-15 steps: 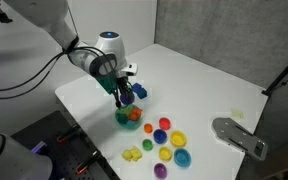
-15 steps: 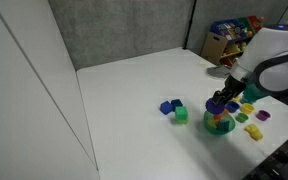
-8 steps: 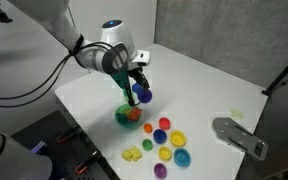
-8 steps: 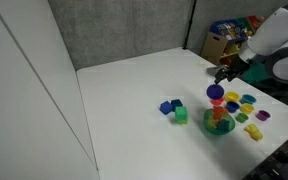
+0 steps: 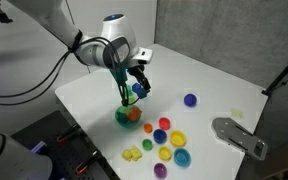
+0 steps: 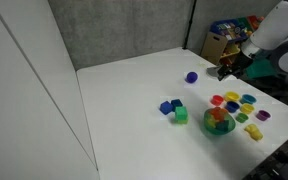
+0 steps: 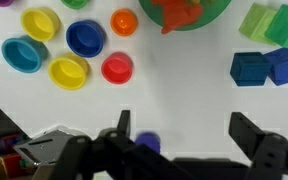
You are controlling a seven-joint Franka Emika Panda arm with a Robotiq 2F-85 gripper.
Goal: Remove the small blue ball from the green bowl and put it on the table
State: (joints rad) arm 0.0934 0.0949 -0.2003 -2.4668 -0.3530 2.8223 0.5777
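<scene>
The small blue ball (image 5: 190,100) rolls across the white table (image 5: 214,75), well away from the green bowl (image 5: 129,115); it also shows in an exterior view as the ball (image 6: 191,76). My gripper (image 5: 136,87) hangs open above the table beside the bowl, holding nothing. In the wrist view the gripper (image 7: 184,130) stands wide open, and the ball (image 7: 147,144) peeks out by its left finger, partly hidden. The bowl (image 7: 184,10) holds orange and red pieces at the top edge.
Several small coloured cups (image 5: 169,140) sit near the bowl, seen close in the wrist view as cups (image 7: 68,72). Blue blocks (image 6: 169,107) and a green block (image 6: 181,115) stand beside the bowl (image 6: 219,122). A grey pad (image 5: 239,135) lies at the table's edge.
The gripper lifted the ball out of the bowl, swung away and opened. The ball left the jaws and now rolls across the table far from the bowl.
</scene>
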